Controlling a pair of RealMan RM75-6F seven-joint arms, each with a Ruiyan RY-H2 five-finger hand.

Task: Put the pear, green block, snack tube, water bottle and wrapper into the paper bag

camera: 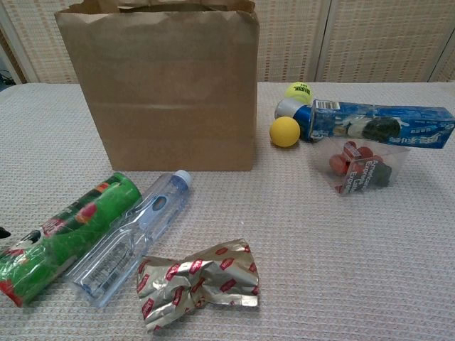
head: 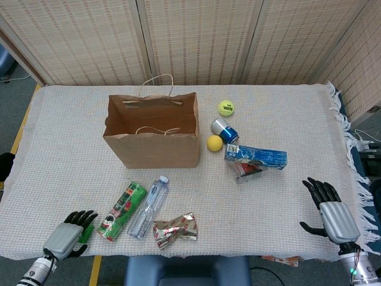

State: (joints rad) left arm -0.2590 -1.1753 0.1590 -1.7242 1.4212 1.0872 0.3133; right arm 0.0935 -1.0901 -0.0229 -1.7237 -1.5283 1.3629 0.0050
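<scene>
The open paper bag [head: 152,132] stands at mid-table; in the chest view the bag [camera: 167,89] fills the upper left. In front of it lie the green snack tube [head: 122,211], the clear water bottle [head: 149,207] and the crumpled foil wrapper [head: 174,229]; the chest view shows the tube [camera: 67,238], bottle [camera: 135,238] and wrapper [camera: 199,283] up close. My left hand [head: 67,236] lies with spread fingers over the green block [head: 89,231], hiding most of it. My right hand [head: 330,210] hovers open near the front right. I see no pear.
Right of the bag lie a tennis ball [head: 225,108], a can [head: 223,128], a yellow ball [head: 214,143], a blue box [head: 256,157] and a clear container [camera: 362,167] of red pieces. The table's front edge runs just behind both hands.
</scene>
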